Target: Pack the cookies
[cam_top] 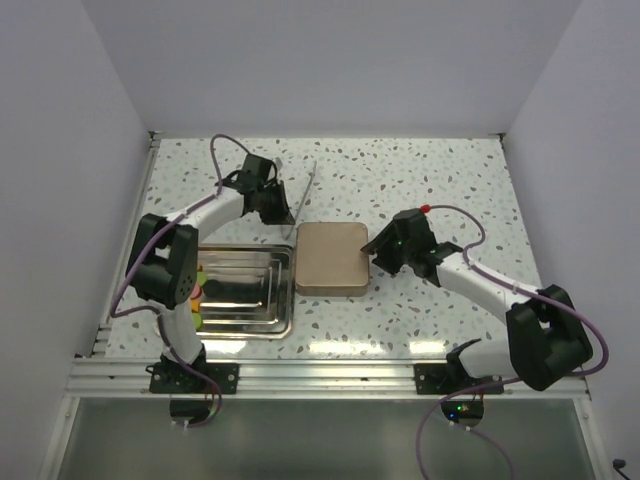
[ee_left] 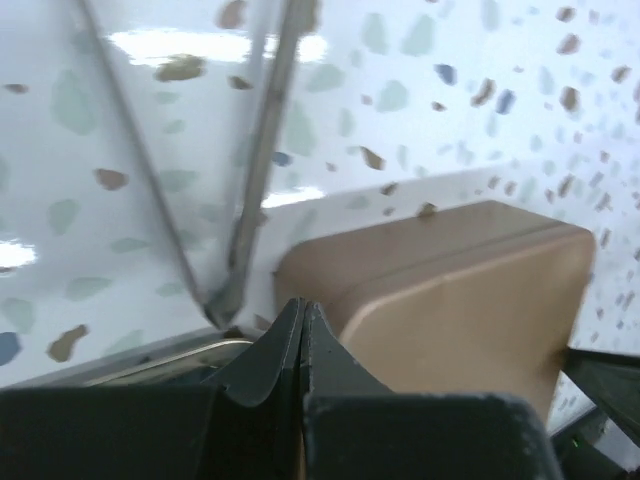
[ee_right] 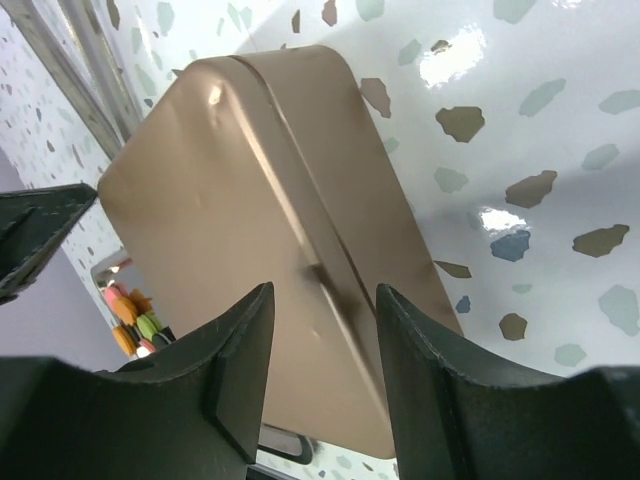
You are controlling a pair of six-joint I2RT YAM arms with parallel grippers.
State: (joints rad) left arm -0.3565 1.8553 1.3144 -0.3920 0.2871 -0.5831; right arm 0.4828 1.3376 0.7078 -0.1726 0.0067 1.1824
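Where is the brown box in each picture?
Top external: the brown box sits in the middle, between the two arms.
Left wrist: it is at the lower right, just past the left pincer.
Right wrist: it fills the middle, tilted, beyond the right pincer.
Shared landmark: the speckled table around the box.

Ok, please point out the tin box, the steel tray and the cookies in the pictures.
tin box (cam_top: 332, 258), top external view, the middle of its lid.
steel tray (cam_top: 250, 265), top external view, bare floor by its far wall.
cookies (ee_right: 127, 310), right wrist view, an orange one in the pile.
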